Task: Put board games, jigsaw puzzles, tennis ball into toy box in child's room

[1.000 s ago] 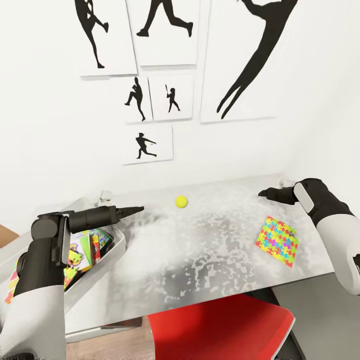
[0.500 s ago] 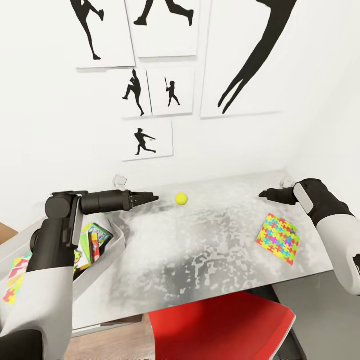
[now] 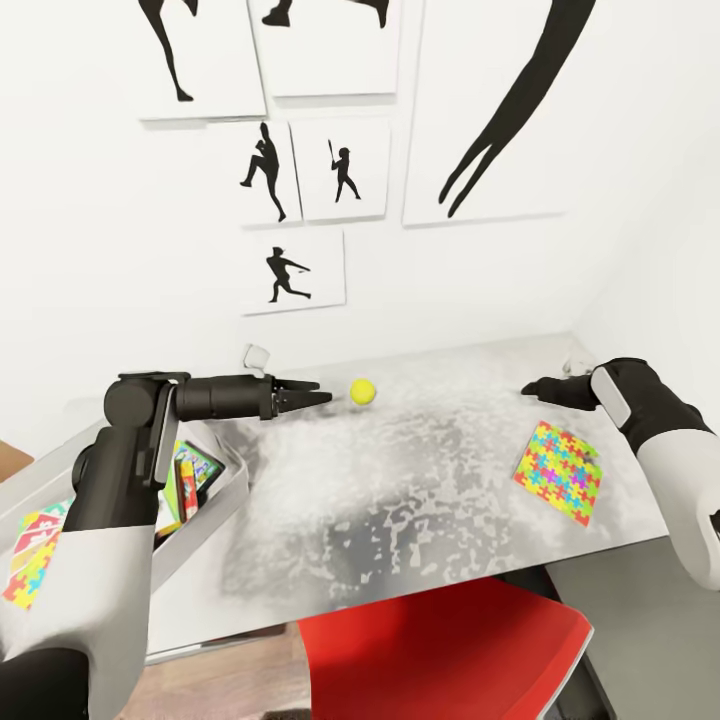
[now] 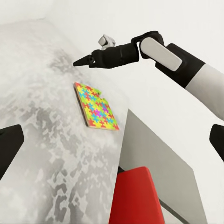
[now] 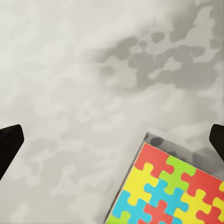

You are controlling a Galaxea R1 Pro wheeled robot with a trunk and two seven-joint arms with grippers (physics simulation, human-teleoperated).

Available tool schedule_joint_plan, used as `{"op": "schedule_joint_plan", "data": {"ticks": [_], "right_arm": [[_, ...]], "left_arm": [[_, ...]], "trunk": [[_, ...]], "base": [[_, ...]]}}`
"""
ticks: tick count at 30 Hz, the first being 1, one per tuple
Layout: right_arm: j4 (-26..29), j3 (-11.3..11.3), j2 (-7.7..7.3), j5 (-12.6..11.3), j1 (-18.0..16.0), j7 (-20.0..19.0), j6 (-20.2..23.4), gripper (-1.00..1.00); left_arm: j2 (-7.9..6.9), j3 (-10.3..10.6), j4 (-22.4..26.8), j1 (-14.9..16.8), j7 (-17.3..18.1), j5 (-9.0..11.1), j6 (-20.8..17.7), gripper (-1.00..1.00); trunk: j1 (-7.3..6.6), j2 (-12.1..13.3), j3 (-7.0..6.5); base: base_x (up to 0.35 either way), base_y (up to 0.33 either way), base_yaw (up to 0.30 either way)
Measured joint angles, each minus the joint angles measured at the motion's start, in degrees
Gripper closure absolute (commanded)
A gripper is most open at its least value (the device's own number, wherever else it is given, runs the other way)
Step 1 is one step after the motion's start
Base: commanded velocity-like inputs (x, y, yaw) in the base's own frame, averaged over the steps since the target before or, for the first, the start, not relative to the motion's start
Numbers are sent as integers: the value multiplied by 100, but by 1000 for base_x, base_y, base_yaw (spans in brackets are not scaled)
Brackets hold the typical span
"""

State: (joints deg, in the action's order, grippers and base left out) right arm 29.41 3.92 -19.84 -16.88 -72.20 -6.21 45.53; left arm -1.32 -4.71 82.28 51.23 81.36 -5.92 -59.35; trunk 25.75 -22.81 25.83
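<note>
The tennis ball (image 3: 362,390) lies near the back of the table (image 3: 400,520). My left gripper (image 3: 318,396) is open, level with the ball and just short of it on its left. A jigsaw puzzle (image 3: 556,472) lies flat at the table's right end, and it also shows as the jigsaw puzzle (image 4: 96,107) and the jigsaw puzzle (image 5: 172,191). My right gripper (image 3: 532,388) hangs open over the table, just behind that puzzle, holding nothing. The toy box (image 3: 228,498) at the left holds colourful game boxes (image 3: 195,472), partly hidden by my left arm.
A red chair (image 3: 440,650) stands under the table's front edge. Small white objects sit at the back of the table (image 3: 257,355) and near the right corner (image 3: 578,366). The white wall with silhouette pictures (image 3: 292,272) closes the far side.
My left gripper has reached right, closing most of the gap to the tennis ball. The head view has shifted a little. My right gripper has barely moved.
</note>
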Motion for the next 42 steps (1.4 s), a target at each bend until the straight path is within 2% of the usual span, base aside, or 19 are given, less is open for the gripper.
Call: {"op": "schedule_joint_plan", "data": {"ticks": [42], "right_arm": [[8, -23, -52, 8, -56, -9, 9, -100]], "left_arm": [[-27, -32, -7, -2, 0, 1, 1, -100]], "trunk": [[0, 0, 395]], "base": [[0, 0, 0]]}}
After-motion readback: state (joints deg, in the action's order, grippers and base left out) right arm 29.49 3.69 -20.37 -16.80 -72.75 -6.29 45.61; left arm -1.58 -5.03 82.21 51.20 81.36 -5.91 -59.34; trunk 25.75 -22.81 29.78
